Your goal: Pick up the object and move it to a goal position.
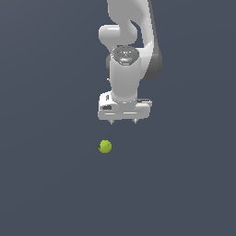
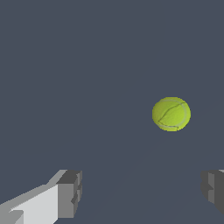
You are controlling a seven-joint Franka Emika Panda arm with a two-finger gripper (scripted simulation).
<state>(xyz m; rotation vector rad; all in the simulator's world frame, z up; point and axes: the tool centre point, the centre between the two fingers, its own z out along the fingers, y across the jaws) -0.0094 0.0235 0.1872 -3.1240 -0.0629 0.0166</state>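
A small yellow-green ball (image 1: pixel 105 146) with thin curved seam lines lies on the dark grey floor. It also shows in the wrist view (image 2: pixel 171 113). My white gripper (image 1: pixel 123 121) hangs above the floor, pointing down, a little behind the ball and to the exterior view's right of it. The jaws stand wide apart and hold nothing. In the wrist view the gripper (image 2: pixel 142 192) shows two dark fingertips (image 2: pixel 70 192) far apart, and the ball lies ahead of the gap, apart from both.
A flat dark grey floor (image 1: pixel 46 184) fills both views. The white arm (image 1: pixel 126 41) rises above the gripper to the top edge of the exterior view.
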